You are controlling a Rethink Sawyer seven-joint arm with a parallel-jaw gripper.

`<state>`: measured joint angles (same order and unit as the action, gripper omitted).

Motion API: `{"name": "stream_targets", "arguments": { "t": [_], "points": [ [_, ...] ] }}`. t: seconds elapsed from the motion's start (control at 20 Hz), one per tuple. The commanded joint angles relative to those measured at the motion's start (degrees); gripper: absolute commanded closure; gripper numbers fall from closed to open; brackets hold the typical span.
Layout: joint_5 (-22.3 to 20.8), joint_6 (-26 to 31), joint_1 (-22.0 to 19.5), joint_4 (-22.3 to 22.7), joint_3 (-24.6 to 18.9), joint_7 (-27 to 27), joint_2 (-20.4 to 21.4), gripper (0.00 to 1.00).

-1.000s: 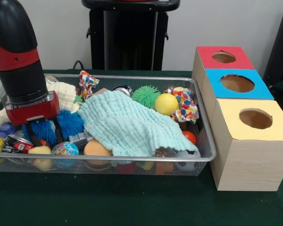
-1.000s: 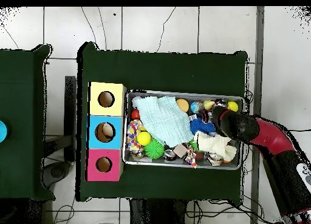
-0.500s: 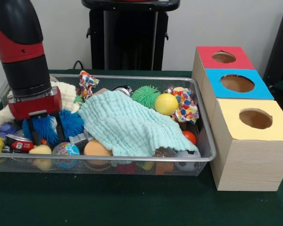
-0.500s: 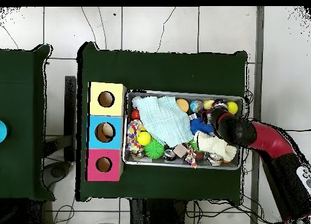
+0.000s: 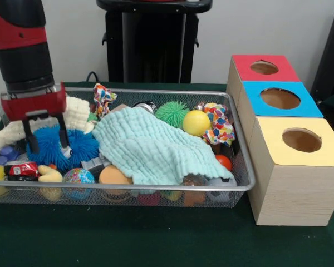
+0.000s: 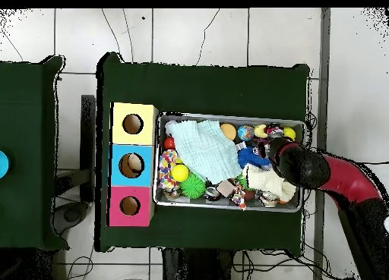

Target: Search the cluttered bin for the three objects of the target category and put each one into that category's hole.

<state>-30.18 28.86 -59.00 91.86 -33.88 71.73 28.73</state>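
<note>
A wire-mesh bin (image 5: 156,189) holds a jumble of toys under a mint-green cloth (image 5: 150,147). My gripper (image 5: 48,149) hangs over the bin's left end in the front view, open, its two dark fingers (image 5: 29,139) straddling the front of a blue spiky ball (image 5: 78,146). Whether they touch the ball is unclear. Nothing is lifted. Beside the bin stand three boxes with holes: red (image 5: 264,67), blue (image 5: 280,98) and yellow (image 5: 301,140). From overhead, the gripper (image 6: 267,151) sits near the bin's (image 6: 228,116) right end beside the blue ball (image 6: 253,157).
Also in the bin are a yellow ball (image 5: 196,122), a green spiky ball (image 5: 171,113), a multicoloured rope toy (image 5: 218,123), a white fluffy toy (image 5: 75,110), a red can (image 5: 22,169), a globe ball (image 5: 77,177) and an orange ball (image 5: 112,175).
The gripper has risen out of the clutter at the bin's left end and shifted slightly left, still open. The blue spiky ball now shows more fully; the red can and the pale yellow toy beside it have shifted.
</note>
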Motion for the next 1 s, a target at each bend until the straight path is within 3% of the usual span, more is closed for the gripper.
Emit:
{"name": "stream_targets", "arguments": {
  "t": [0.05, 0.2, 0.55, 1.0],
  "points": [
    [4.70, 14.99, -1.14, 2.23, -0.88, -3.53, 10.42, 0.00],
    [4.32, 13.79, -1.19, 1.93, -1.02, -2.96, 8.65, 0.00],
    [0.46, 5.16, -1.12, -1.98, -0.22, -1.93, -2.20, 0.00],
    [-0.49, 1.59, -1.57, -2.87, -0.22, -2.02, -7.31, 0.00]
  ]
}}
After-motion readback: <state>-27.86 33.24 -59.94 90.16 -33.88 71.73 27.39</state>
